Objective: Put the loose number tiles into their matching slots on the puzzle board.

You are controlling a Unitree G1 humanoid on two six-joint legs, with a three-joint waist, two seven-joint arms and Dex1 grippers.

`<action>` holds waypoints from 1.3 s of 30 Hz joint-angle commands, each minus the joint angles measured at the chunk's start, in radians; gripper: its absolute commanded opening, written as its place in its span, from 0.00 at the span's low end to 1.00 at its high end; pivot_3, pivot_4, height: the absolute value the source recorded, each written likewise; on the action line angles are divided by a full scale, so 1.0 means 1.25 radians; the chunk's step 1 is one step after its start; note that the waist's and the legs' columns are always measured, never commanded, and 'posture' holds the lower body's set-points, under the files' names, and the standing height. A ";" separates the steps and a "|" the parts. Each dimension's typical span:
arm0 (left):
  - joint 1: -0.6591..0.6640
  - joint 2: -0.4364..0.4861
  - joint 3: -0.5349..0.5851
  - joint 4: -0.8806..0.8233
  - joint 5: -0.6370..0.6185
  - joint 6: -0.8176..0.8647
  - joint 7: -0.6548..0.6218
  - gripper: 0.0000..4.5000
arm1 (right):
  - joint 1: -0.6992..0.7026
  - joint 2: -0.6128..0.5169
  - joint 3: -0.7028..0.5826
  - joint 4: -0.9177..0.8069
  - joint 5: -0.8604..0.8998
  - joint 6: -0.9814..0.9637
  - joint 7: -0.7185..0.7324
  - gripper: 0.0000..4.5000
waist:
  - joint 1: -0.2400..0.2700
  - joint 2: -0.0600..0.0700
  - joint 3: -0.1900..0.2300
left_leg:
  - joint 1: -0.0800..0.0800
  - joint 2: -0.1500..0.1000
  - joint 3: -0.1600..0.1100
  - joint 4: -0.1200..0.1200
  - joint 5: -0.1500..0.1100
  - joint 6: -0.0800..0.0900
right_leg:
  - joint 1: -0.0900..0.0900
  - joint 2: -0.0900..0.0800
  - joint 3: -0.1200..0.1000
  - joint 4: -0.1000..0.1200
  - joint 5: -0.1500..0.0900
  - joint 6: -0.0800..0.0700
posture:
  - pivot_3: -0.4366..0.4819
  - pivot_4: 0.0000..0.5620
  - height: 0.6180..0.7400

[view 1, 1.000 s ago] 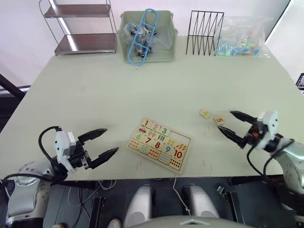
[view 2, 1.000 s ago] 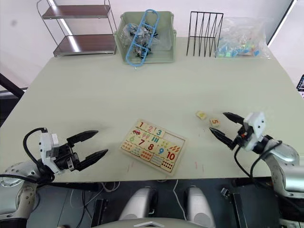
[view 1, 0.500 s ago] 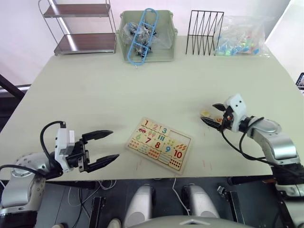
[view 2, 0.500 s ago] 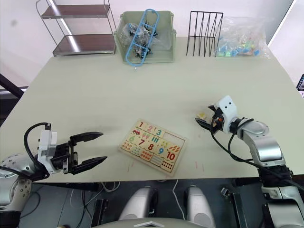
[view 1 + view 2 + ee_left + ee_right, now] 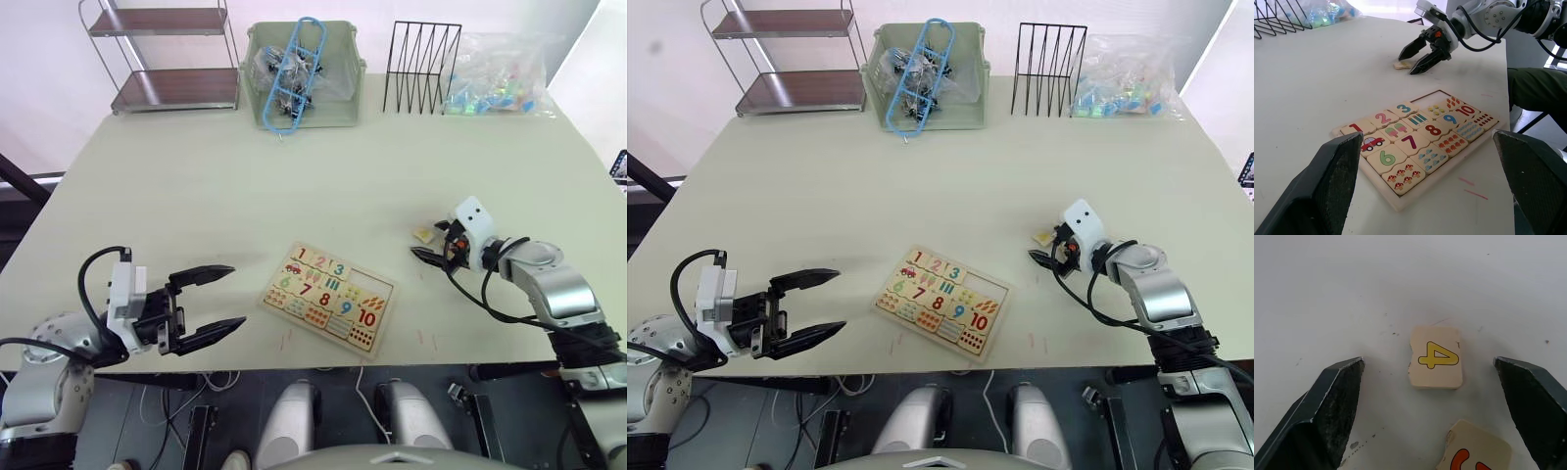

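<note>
- Since a second ago, the right gripper (image 5: 432, 245) has swung in from the right toward the two loose tiles, which lie on the bare table on the right arm's side of the puzzle board (image 5: 329, 297), apart from it; the left gripper (image 5: 217, 304) has barely shifted.
- Right gripper's fingers are spread wide, and in its wrist view the "4" tile (image 5: 1435, 357) lies flat straight ahead, midway between the two fingertips and touching neither.
- A second tile with an orange digit (image 5: 1475, 452) sits just beside the "4", nearer the wrist; I'd guess the "5".
- By my reading the right arm is far nearer; the left gripper hovers open on the board's opposite side, well apart from both tiles.
- Tiles are thin, squarish, pale smooth wood with rounded corners, so a pinch across opposite edges looks needed.
- On the board, 1, 2 and 3 are seated; the slots (image 5: 370, 284) beyond the 3 look empty.
</note>
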 commanded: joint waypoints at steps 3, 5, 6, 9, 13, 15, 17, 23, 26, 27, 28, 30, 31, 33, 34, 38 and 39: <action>-0.010 0.003 0.018 -0.022 -0.012 -0.006 0.003 1.00 | -0.024 0.010 0.004 0.014 -0.009 -0.010 0.010 0.47 | 0.000 0.000 0.000 | 0.000 0.000 0.000 0.000 0.000 0.000 | 0.000 0.000 0.000 0.000 0.000 0.000 | 0.48 0.27 1.00; -0.012 0.002 0.017 -0.020 -0.011 -0.007 0.002 1.00 | -0.030 0.012 0.009 0.027 -0.019 -0.015 0.010 0.26 | 0.000 0.000 0.000 | 0.000 0.000 0.000 0.000 0.000 0.000 | 0.000 0.000 0.000 0.000 0.000 0.000 | 0.48 0.27 1.00; -0.012 0.002 0.017 -0.019 -0.011 -0.007 0.001 1.00 | -0.032 0.011 0.012 0.033 -0.024 -0.020 0.011 0.18 | 0.000 0.000 0.000 | 0.000 0.000 0.000 0.000 0.000 0.000 | 0.000 0.000 0.000 0.000 0.000 0.000 | 0.48 0.27 1.00; -0.013 0.001 0.017 -0.020 -0.011 -0.006 0.000 1.00 | -0.034 0.010 0.012 0.038 -0.033 -0.030 0.011 0.18 | 0.000 0.000 0.000 | 0.000 0.000 0.000 0.000 0.000 0.000 | 0.000 0.000 0.000 0.000 0.000 0.000 | 0.48 0.27 1.00; -0.012 0.001 0.017 -0.019 -0.011 -0.007 -0.001 1.00 | -0.030 0.007 0.002 0.017 -0.028 -0.027 0.015 0.18 | 0.000 0.000 0.000 | 0.000 0.000 0.000 0.000 0.000 0.000 | 0.000 0.000 0.000 0.000 0.000 0.000 | 0.48 0.27 1.00; -0.012 0.001 0.017 -0.017 -0.010 -0.008 -0.003 1.00 | -0.026 0.004 -0.004 -0.007 -0.021 -0.018 0.018 0.18 | 0.000 0.000 0.000 | 0.000 0.000 0.000 0.000 0.000 0.000 | 0.000 0.000 0.000 0.000 0.000 0.000 | 0.48 0.27 1.00; -0.012 0.002 0.017 -0.015 -0.010 -0.009 -0.006 1.00 | -0.021 0.002 -0.009 -0.033 -0.018 -0.005 0.014 0.18 | 0.000 0.000 0.000 | 0.000 0.000 0.000 0.000 0.000 0.000 | 0.000 0.000 0.000 0.000 0.000 0.000 | 0.48 0.27 1.00; -0.015 0.007 0.013 -0.003 -0.007 -0.013 -0.027 1.00 | 0.018 -0.026 -0.021 -0.194 0.021 0.101 0.022 0.18 | 0.000 0.000 0.000 | 0.000 0.000 -0.001 0.000 0.000 0.000 | 0.000 0.000 0.000 0.000 0.000 0.000 | 0.48 0.27 1.00; -0.017 0.014 0.009 0.010 -0.001 -0.018 -0.049 1.00 | 0.030 -0.038 -0.016 -0.281 0.041 0.174 0.013 0.18 | 0.000 0.000 0.000 | 0.000 0.000 -0.001 0.000 0.000 0.000 | 0.000 0.000 0.000 0.000 0.000 0.000 | 0.48 0.27 1.00; -0.018 0.015 0.008 0.013 0.001 -0.019 -0.053 1.00 | 0.031 -0.040 -0.015 -0.298 0.048 0.191 0.010 0.18 | 0.000 0.000 0.000 | 0.000 0.000 -0.001 0.000 0.000 0.000 | 0.000 0.000 0.000 0.000 0.000 -0.001 | 0.48 0.27 1.00; -0.020 0.016 0.009 0.016 0.003 -0.020 -0.058 1.00 | 0.032 -0.041 -0.011 -0.319 0.054 0.208 0.009 0.18 | -0.001 0.000 0.000 | 0.000 0.000 -0.001 0.000 0.000 0.000 | 0.000 0.000 0.000 0.000 -0.001 -0.001 | 0.48 0.27 1.00; -0.028 0.020 0.009 0.028 0.006 -0.023 -0.070 1.00 | 0.032 -0.038 0.009 -0.379 0.065 0.257 -0.003 0.18 | 0.000 0.000 0.000 | 0.000 0.000 -0.001 0.000 0.000 0.000 | 0.000 0.000 0.000 0.000 -0.001 -0.002 | 0.48 0.27 1.00; -0.032 0.021 0.009 0.033 0.007 -0.023 -0.074 1.00 | 0.032 -0.036 0.023 -0.407 0.065 0.281 -0.013 0.18 | 0.000 0.000 0.000 | 0.000 0.000 -0.001 0.000 0.000 0.000 | 0.000 0.000 -0.001 0.000 -0.001 -0.002 | 0.48 0.27 1.00; -0.037 0.023 0.009 0.039 0.009 -0.024 -0.080 1.00 | 0.031 -0.030 0.041 -0.451 0.073 0.321 -0.031 0.18 | 0.000 0.000 0.000 | 0.000 0.000 -0.001 0.000 0.000 0.000 | 0.000 0.000 -0.001 0.000 -0.001 -0.001 | 0.48 0.27 1.00; -0.039 0.023 0.009 0.041 0.009 -0.025 -0.082 1.00 | 0.029 -0.026 0.046 -0.465 0.078 0.339 -0.039 0.18 | 0.000 0.000 0.000 | -0.001 0.000 -0.001 0.000 0.000 0.000 | 0.000 0.000 -0.001 0.000 -0.001 -0.001 | 0.48 0.27 1.00; -0.033 0.024 0.012 0.037 0.009 -0.025 -0.086 1.00 | 0.019 -0.001 0.082 -0.515 0.092 0.419 -0.079 0.18 | 0.000 0.000 0.000 | -0.001 0.000 -0.001 0.000 0.000 0.000 | 0.000 0.000 -0.001 -0.001 -0.002 -0.003 | 0.48 0.27 1.00; -0.030 0.025 0.014 0.035 0.008 -0.025 -0.088 1.00 | 0.017 0.006 0.092 -0.527 0.096 0.439 -0.089 0.18 | 0.000 0.000 0.000 | -0.001 0.000 -0.001 0.000 0.000 0.000 | 0.000 -0.001 -0.001 -0.001 -0.002 -0.003 | 0.48 0.27 1.00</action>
